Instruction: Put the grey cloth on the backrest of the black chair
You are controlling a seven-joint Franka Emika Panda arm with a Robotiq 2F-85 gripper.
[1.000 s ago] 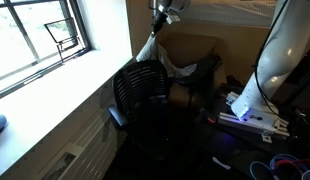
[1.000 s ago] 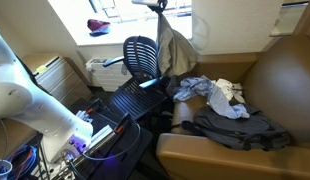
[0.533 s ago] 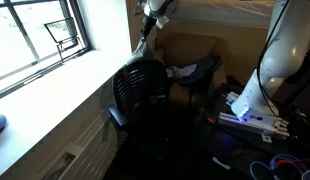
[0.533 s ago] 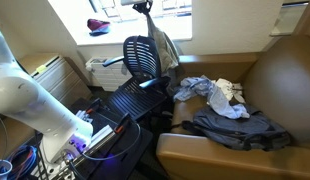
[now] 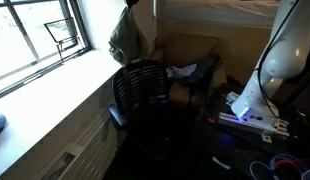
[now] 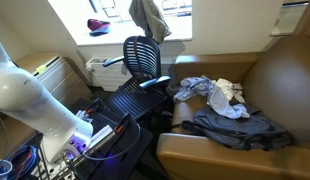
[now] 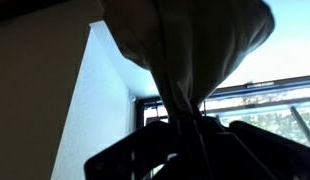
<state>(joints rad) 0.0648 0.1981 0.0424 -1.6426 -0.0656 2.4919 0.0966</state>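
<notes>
Since the earlier frame the grey cloth point(image 6: 150, 17) has swung across and now hangs limp above the backrest point(image 6: 142, 55) of the black chair, its gathered top pinched in the closed gripper point(image 7: 183, 132); soft and light, it should drape easily.

Daylight glares through the window point(image 5: 35, 40) — indoors all is dim; beyond the fingers point(image 7: 135, 158), backlight silhouettes the blurred grey cloth point(image 7: 185, 50).

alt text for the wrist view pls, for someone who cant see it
A grey cloth fills the top of the frame, bunched and narrowing down into the dark gripper that pinches it. Behind it is a bright window; a shadowed wall takes up the left side.
</notes>
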